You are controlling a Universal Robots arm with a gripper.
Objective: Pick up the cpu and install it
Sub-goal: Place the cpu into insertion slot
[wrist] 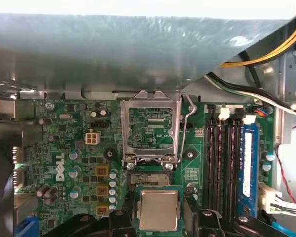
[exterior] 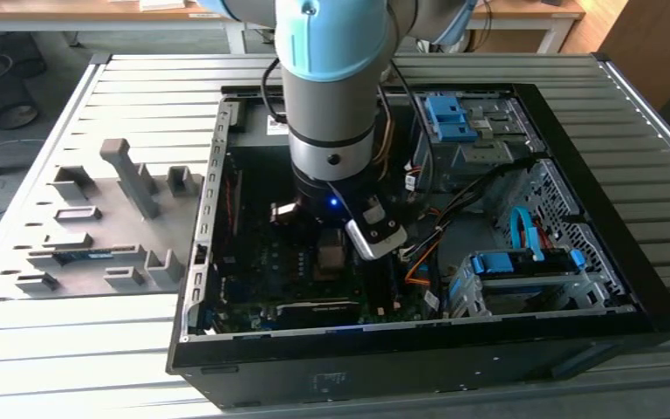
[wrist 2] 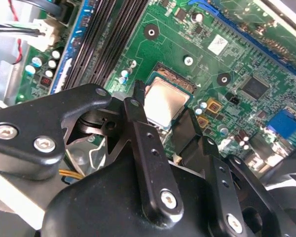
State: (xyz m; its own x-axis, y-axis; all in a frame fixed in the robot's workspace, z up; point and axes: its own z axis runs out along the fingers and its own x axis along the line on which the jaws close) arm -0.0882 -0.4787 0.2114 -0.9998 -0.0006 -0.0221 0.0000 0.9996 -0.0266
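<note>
My fingers are closed on the cpu, one black pad against each of two opposite edges. So my gripper carries it with its pale silvery top facing up. In the first wrist view the cpu sits level between the same two fingers. It hangs just over the socket — a strip of the socket's dark contact field shows past the chip's far edge — and I cannot tell whether its underside touches anything. Just beyond, the socket's metal load plate stands flipped open, its wire lever raised beside it. Around that spreads the green motherboard, with the long black memory slots running alongside the socket. In the exterior view my arm reaches straight down into the open computer case, which lies on a slatted metal table. On the exterior view's left of the case lies a grey parts tray — well apart from me.
</note>
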